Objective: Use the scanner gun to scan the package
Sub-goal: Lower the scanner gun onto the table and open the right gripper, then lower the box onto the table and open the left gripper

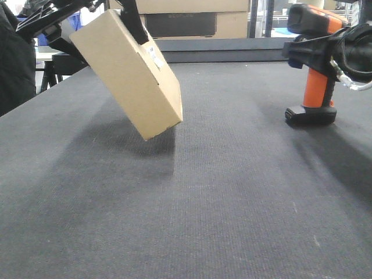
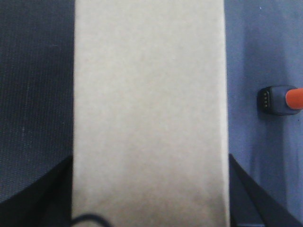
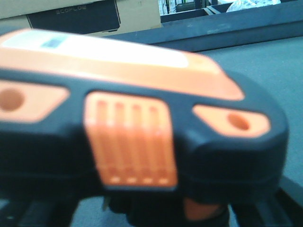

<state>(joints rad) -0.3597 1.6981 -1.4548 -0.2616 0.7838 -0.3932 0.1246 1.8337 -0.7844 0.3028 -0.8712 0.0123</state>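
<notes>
Left tool (image 1: 96, 20) grips the tilted box (image 1: 125, 72), right tool (image 1: 311, 55) is open around the scanner (image 1: 317, 87); next I aim it at the label (image 1: 154, 58).

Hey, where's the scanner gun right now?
In the front view, the scanner gun stands on its base at the far right of the table, the right gripper around its neck.

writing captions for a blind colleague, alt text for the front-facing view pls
A brown cardboard package, tilted corner-down, hangs above the dark grey table in the left pincer. At right the orange and black scanner gun stands on its base, the right pincer open around its neck.
</notes>
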